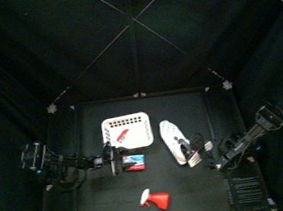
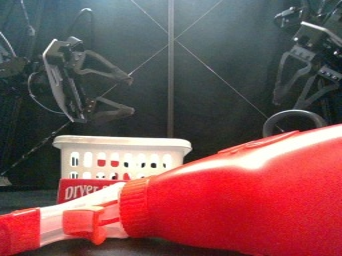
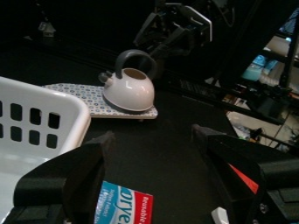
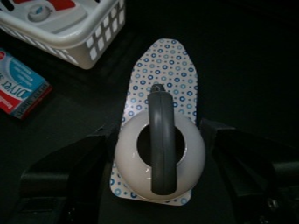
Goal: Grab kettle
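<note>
The white kettle (image 4: pixel 162 150) with a dark handle stands on a patterned mat (image 4: pixel 163 70). In the top view the kettle (image 1: pixel 186 153) is right of the middle. My right gripper (image 4: pixel 162 171) is open and hovers just over the kettle, one jaw to each side, touching nothing. It shows at the right in the top view (image 1: pixel 220 154). My left gripper (image 3: pixel 158 162) is open and empty, well above the table near a box, with the kettle (image 3: pixel 131 87) some way ahead. In the front view only the kettle's handle (image 2: pixel 287 122) shows.
A white basket (image 1: pixel 126 130) stands at the back left of the mat and holds a red item. A red-and-blue box (image 1: pixel 135 163) lies by the left gripper. A red spray bottle (image 2: pixel 227 200) lies at the table's front edge.
</note>
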